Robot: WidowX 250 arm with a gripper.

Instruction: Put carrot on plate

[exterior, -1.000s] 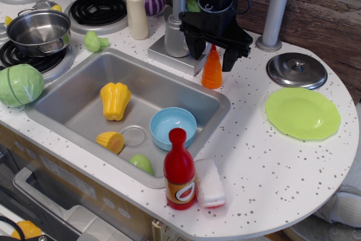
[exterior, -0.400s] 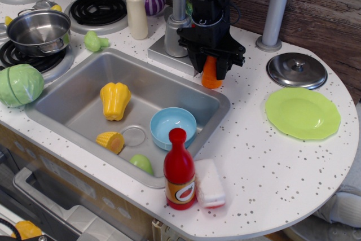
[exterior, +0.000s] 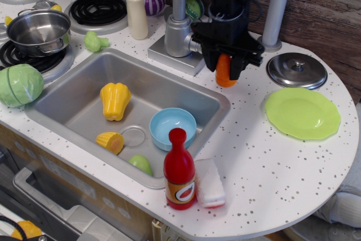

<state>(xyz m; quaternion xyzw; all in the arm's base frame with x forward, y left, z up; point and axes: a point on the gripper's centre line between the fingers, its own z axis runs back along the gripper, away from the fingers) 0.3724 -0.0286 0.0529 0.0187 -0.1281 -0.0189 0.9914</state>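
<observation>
The orange carrot (exterior: 225, 73) hangs upright in my black gripper (exterior: 227, 65), whose fingers are shut on its upper part. It is held just above the white speckled counter, just behind the sink's back right corner. The lime-green plate (exterior: 303, 113) lies flat on the counter to the right and a little nearer the front, apart from the carrot, with nothing on it.
A steel lid with a knob (exterior: 296, 70) lies just behind the plate. A grey pole (exterior: 276, 9) and the faucet base (exterior: 178, 38) stand behind the gripper. The sink (exterior: 73, 105) holds a yellow pepper, corn piece and blue bowl (exterior: 173, 128). A red bottle (exterior: 179, 172) and sponge stand at the front.
My gripper came down over the standing carrot, shut on it, and has lifted and carried it a little to the right toward the plate.
</observation>
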